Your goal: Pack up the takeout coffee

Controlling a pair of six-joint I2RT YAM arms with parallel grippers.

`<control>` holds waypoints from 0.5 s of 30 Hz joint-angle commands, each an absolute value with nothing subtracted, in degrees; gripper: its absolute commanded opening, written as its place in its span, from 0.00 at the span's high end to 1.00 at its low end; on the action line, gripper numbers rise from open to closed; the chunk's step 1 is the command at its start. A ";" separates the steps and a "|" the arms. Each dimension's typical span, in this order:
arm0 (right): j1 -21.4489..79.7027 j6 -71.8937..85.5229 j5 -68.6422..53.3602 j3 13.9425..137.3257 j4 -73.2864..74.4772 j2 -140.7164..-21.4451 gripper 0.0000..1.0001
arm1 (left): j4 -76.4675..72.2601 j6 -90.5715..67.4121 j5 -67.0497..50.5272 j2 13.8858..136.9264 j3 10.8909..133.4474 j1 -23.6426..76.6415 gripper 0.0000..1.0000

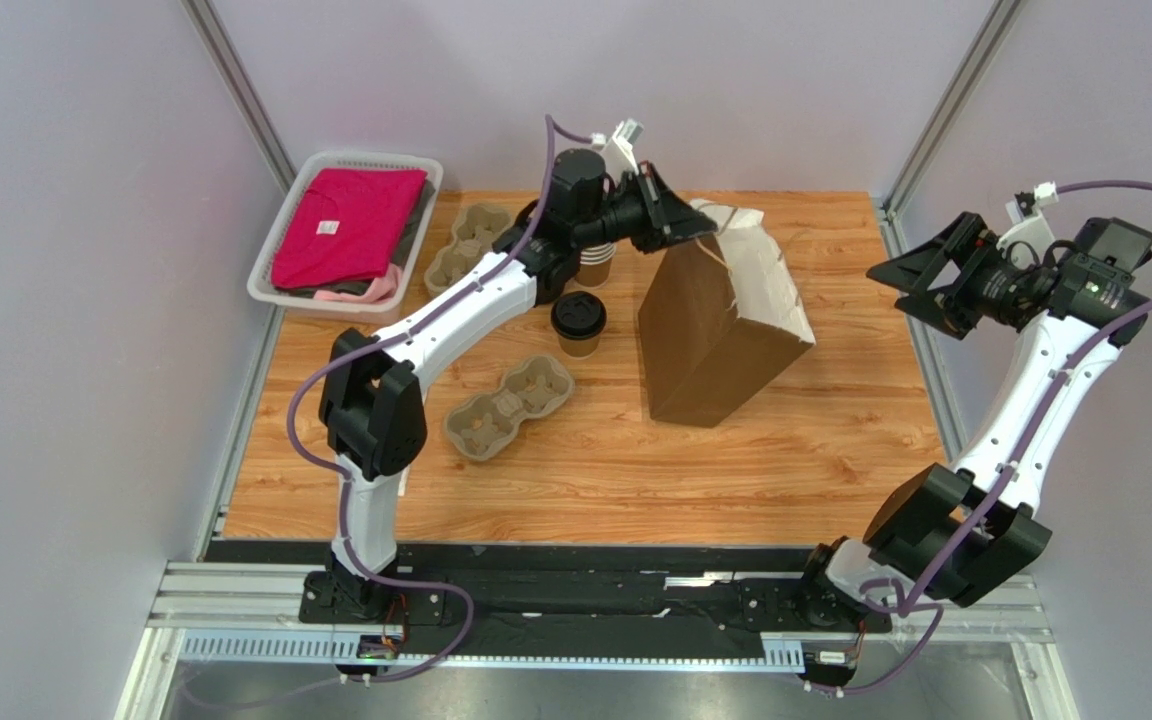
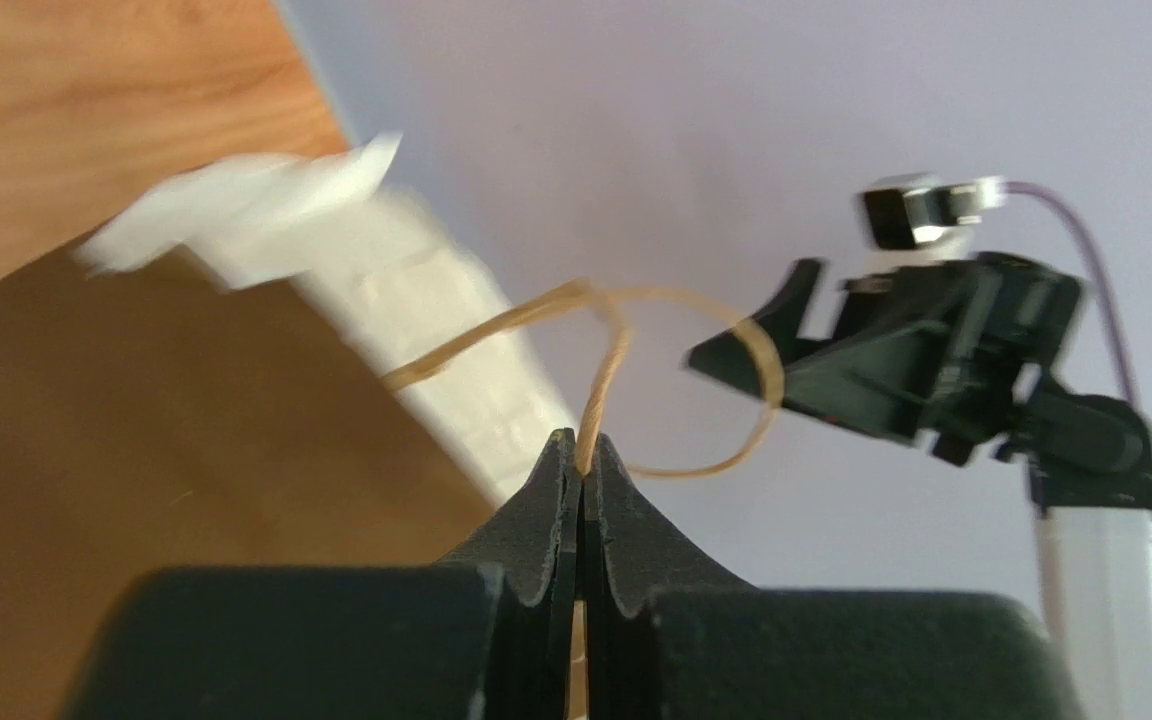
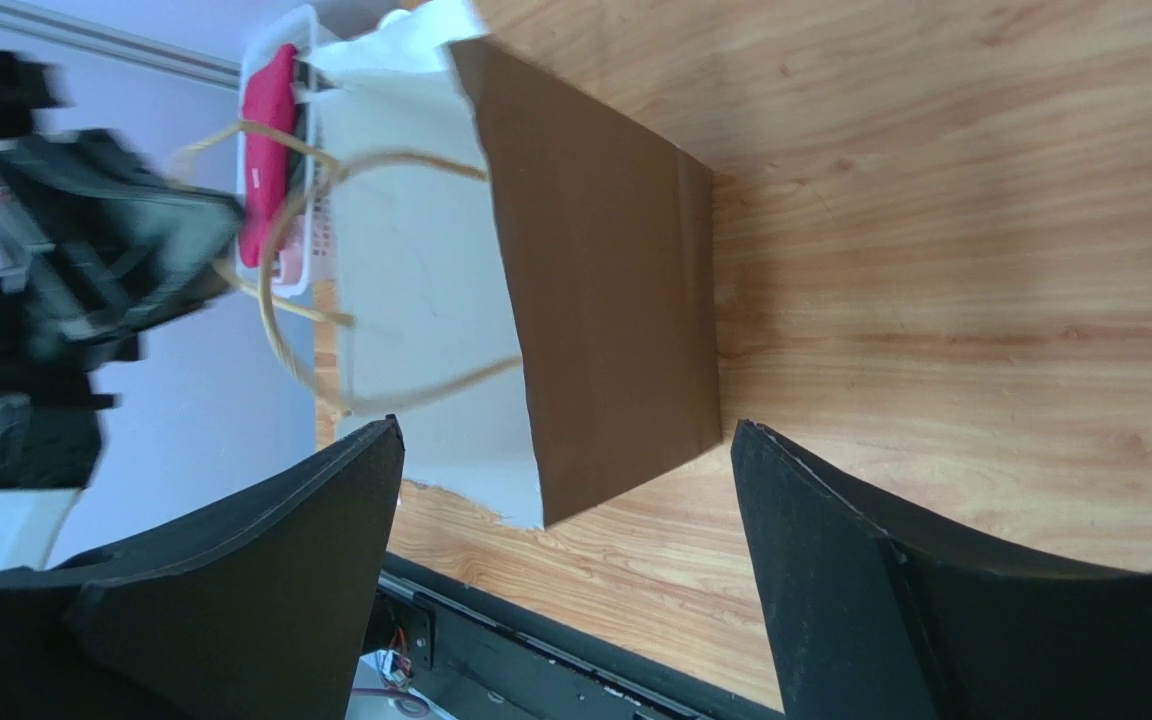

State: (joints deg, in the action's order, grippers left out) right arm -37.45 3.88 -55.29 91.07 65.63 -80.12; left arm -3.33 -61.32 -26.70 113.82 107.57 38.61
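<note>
I am watching the takeout coffee (image 1: 579,320) sitting upright on the wooden table (image 1: 838,450), left of centre, its black lid on. Just right of it, not touching, a brown paper bag (image 1: 710,338) is standing. The left gripper (image 1: 683,221) is reaching over the bag's far top edge, and in the wrist view its fingers (image 2: 537,510) are pressing together on the twine handle (image 2: 597,375), which is looping out above them. The right gripper (image 1: 913,270) is hanging spread wide at the table's far right edge, pointing toward the bag, well apart from it. A pulp cup tray (image 1: 507,408) is lying near-left of the cup; a white basket (image 1: 274,248) is sitting far left.
</note>
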 commanded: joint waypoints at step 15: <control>-24.62 8.00 -53.88 97.47 57.66 -77.26 0.14 | -5.89 -62.85 -31.38 104.33 93.34 37.44 1.00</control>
State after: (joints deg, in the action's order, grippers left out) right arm -25.82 7.18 -56.42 97.47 59.61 -77.41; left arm -3.62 -64.51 -30.41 110.39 93.78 37.78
